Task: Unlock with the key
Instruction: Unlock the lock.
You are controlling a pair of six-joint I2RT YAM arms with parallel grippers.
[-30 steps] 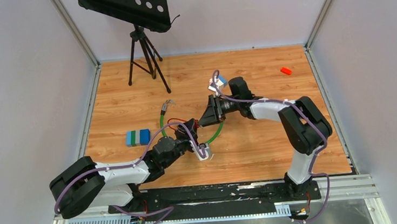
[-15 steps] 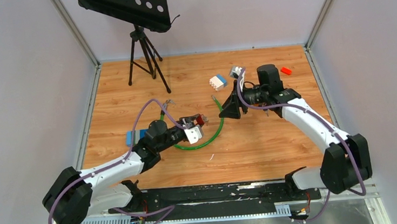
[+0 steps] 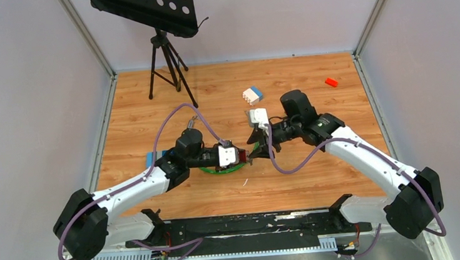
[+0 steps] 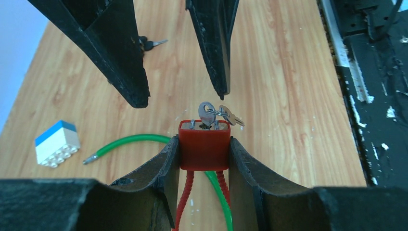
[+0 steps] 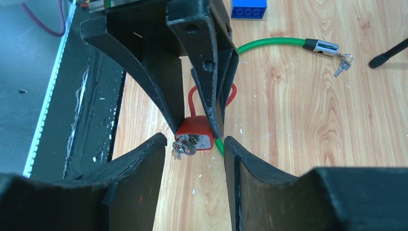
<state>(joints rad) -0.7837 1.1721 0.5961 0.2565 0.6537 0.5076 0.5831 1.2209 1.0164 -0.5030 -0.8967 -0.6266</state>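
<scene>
A blue and green block [image 3: 154, 157] lies furthest left on the desk [image 3: 295, 181], half hidden by the left arm. Next comes the left gripper [image 4: 204, 140], clamped on the flat sides of a small red padlock [image 4: 204, 153] and holding it up off the wood with the keyhole end facing the other arm. The padlock's thin red loop trails back between the fingers, and a green cable [image 4: 130, 140] curves on the desk below it.

A silver key [image 4: 207, 111] sits in the keyhole, and a spare key [image 4: 232, 116] hangs from it on a ring. The right gripper [image 4: 180, 100] faces it with its jaws apart and nothing between them. Its tips are level with the key's head but not closed on it.

The key looks thin, stiff and smooth, so a pinch on its edges would likely slip. The better hold is across the two flat faces of the head, close to the lock body and clear of the dangling spare. The padlock seems light, so the turn may twist it in the left grip unless that grip is firm.

Further right lie a white and blue block [image 3: 251, 94] and a small red block [image 3: 331, 82].
</scene>
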